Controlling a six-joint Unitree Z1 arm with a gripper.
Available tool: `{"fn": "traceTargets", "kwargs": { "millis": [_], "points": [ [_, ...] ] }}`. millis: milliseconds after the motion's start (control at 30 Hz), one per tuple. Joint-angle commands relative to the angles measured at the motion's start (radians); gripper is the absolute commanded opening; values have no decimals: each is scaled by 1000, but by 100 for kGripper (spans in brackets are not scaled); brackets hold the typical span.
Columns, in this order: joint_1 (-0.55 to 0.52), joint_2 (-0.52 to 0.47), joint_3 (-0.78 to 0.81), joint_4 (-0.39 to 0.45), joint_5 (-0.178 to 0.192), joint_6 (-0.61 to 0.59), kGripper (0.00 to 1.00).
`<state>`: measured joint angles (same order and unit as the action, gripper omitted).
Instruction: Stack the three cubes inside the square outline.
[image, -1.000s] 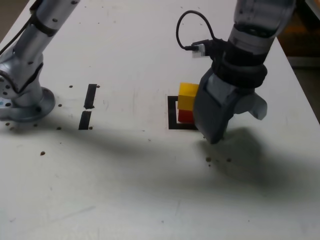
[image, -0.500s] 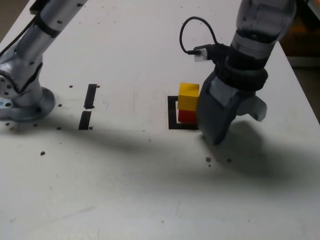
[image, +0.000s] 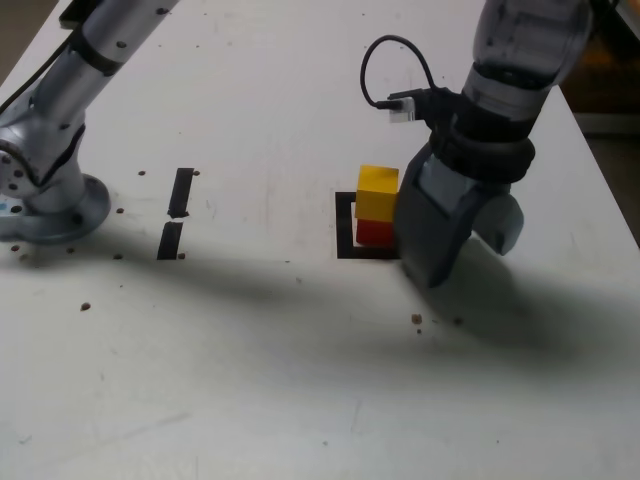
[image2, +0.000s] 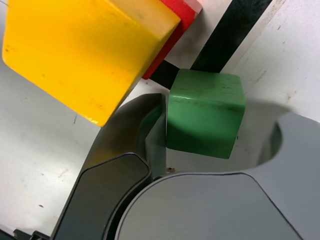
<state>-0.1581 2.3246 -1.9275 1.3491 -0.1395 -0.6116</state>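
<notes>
A yellow cube (image: 378, 190) sits on a red cube (image: 373, 233) inside the black square outline (image: 345, 225). In the exterior view my gripper (image: 465, 260) stands low over the table just to the right of this stack and hides the green cube. In the wrist view the green cube (image2: 205, 115) rests on the table between the jaws, beside the outline's tape (image2: 230, 35). One finger (image2: 152, 130) touches the cube's side. The other finger (image2: 280, 150) stands a small gap away. The yellow cube (image2: 85, 50) and the red cube (image2: 182, 15) are close by.
The arm's base (image: 40, 200) is bolted at the exterior view's left. Two short black tape strips (image: 182, 190) lie between the base and the outline. A black cable (image: 375, 70) loops off the wrist. Dark specks (image: 430, 320) dot the table near the gripper.
The gripper's outer jaw has swung inward, narrowing the gap around the green cube. The wrist shifted slightly toward the exterior view's right; the yellow-on-red stack has not moved.
</notes>
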Motion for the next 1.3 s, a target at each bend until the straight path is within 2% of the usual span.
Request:
{"fn": "traceTargets", "kwargs": {
  "millis": [0, 133, 367, 533, 667, 967, 1267],
  "points": [
    [2, 5, -1, -10, 14, -8, 45],
    [2, 5, -6, -39, 41, -11, 24],
    [-5, 4, -13, -72, 77, -11, 9],
    [-19, 2, -41, -67, 112, -3, 7],
    [-40, 2, -111, -31, 135, 20, 7],
    [-63, -12, -279, 135, 101, 175, 7],
    [-62, -194, -217, 213, 110, 369, 8]
  ]
}}
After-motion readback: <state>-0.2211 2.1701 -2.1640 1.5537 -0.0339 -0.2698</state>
